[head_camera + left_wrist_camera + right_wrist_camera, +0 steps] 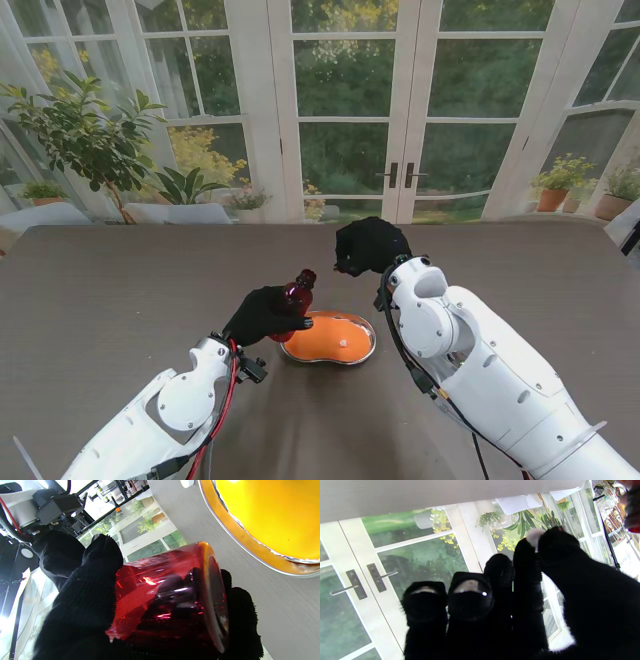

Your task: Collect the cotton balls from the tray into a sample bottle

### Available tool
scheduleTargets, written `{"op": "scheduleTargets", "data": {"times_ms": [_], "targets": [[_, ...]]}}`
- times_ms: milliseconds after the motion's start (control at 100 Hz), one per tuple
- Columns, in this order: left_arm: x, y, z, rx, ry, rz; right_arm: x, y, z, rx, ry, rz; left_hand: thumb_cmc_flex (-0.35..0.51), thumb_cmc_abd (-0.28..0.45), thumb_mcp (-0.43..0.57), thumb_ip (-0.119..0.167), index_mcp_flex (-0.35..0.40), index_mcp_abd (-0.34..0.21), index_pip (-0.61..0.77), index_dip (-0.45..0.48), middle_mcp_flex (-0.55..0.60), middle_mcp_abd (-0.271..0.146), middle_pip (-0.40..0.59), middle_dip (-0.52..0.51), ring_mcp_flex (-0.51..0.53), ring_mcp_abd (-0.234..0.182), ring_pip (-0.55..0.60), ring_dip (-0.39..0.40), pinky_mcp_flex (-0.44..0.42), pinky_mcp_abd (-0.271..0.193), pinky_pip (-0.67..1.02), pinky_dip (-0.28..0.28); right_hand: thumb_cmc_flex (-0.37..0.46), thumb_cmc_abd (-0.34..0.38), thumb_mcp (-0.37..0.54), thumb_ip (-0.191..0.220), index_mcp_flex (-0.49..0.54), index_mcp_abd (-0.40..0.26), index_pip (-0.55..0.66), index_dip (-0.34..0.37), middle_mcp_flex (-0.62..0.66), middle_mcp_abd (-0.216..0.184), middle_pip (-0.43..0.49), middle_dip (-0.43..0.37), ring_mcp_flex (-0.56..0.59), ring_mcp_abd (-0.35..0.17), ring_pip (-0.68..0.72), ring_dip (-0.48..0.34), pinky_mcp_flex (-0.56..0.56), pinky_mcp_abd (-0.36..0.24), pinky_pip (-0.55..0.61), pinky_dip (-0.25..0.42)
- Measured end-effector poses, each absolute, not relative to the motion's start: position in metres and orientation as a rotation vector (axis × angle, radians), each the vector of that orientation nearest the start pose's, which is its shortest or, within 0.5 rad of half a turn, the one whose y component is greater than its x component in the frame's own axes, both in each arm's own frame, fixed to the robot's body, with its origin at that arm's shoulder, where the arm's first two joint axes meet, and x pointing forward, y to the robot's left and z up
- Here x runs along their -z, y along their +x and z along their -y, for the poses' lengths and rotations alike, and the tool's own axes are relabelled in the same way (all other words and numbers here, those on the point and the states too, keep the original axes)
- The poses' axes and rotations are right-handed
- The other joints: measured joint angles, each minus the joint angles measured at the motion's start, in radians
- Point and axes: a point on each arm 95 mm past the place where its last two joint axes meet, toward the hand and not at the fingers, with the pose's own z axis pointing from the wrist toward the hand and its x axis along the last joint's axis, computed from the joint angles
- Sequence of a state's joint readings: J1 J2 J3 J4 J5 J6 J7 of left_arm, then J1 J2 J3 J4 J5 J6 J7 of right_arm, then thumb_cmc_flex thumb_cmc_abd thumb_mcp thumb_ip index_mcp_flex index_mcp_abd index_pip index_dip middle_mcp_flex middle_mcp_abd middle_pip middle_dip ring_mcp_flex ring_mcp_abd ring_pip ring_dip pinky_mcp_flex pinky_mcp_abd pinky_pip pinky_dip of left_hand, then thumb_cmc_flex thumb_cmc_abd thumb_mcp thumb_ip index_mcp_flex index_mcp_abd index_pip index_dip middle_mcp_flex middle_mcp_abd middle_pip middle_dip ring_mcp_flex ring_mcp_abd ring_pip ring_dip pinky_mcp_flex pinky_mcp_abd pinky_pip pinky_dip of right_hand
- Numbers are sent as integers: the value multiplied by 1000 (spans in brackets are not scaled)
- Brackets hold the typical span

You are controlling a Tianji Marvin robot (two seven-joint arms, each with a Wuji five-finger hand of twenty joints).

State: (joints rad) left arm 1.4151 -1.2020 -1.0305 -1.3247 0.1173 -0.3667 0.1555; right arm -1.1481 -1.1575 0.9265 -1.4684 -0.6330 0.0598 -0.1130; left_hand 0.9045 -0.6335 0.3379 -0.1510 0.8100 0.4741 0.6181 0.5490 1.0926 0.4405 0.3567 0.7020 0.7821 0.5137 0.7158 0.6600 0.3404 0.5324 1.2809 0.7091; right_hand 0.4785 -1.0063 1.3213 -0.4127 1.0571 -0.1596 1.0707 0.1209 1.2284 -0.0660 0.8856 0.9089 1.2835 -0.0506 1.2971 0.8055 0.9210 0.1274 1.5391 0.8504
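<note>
The left hand [264,313], in a black glove, has its fingers closed around a dark red sample bottle [296,297] and holds it tilted above the table [120,290], just beside the left rim of the tray [368,350]. In the left wrist view the bottle [172,597] lies across the gloved fingers [95,585], its round end turned toward the table, and the metal edge of the tray [240,540] is close to it. The tray is a shallow kidney-shaped dish with an orange inside, and one small pale thing, most likely a cotton ball [343,344], rests in its right part. The right hand [368,245] is raised over the table on the far side of the tray, close to the bottle. In the right wrist view the thumb and one finger [527,555] are pressed together on a small white tuft [534,535], which looks like a cotton ball, while the other fingers are curled beside them. Behind the table stand white glass doors [400,110] and potted plants [90,140].
</note>
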Motion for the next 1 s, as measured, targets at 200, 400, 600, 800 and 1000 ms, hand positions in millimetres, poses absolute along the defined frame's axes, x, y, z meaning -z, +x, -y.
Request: {"op": "scheduleTargets", "data": {"times_ms": [200,400,600,800,1000], "targets": [[357,419,58,2325,-1839,-947,229,481,-87,-1879,1211,-1284,0,0,0,0,0,0,0,0,0,0,-1,0,0,0,0,0,0,0,0,0,0,0,0,0,0,1,0,0,0,1,0,0,0,0,0,0,0,1,0,0],[358,420,60,2333,-1839,-957,225,476,-91,-1910,1198,-1267,0,0,0,0,0,0,0,0,0,0,-2,0,0,0,0,0,0,0,0,0,0,0,0,0,0,1,0,0,0,1,0,1,0,1,0,0,0,2,4,0],[360,421,66,2346,-1841,-966,220,471,-97,-1946,1190,-1242,0,0,0,0,0,0,0,0,0,0,-2,0,0,0,0,0,0,0,0,0,0,12,0,3,0,1,0,1,0,1,0,1,0,1,0,0,0,2,4,0],[358,425,72,2365,-1837,-950,215,462,-100,-1987,1184,-1222,0,0,0,0,0,0,0,0,0,0,-2,0,0,0,-1,0,0,0,0,0,0,12,-1,3,0,1,0,1,0,1,0,1,0,1,0,0,0,2,4,0],[354,429,78,2394,-1819,-910,214,457,-102,-2006,1196,-1210,0,0,0,0,0,0,0,0,0,0,-2,0,0,0,-2,0,0,0,0,0,0,12,-1,3,0,2,0,2,0,2,0,1,0,2,0,0,0,3,4,0]]}}
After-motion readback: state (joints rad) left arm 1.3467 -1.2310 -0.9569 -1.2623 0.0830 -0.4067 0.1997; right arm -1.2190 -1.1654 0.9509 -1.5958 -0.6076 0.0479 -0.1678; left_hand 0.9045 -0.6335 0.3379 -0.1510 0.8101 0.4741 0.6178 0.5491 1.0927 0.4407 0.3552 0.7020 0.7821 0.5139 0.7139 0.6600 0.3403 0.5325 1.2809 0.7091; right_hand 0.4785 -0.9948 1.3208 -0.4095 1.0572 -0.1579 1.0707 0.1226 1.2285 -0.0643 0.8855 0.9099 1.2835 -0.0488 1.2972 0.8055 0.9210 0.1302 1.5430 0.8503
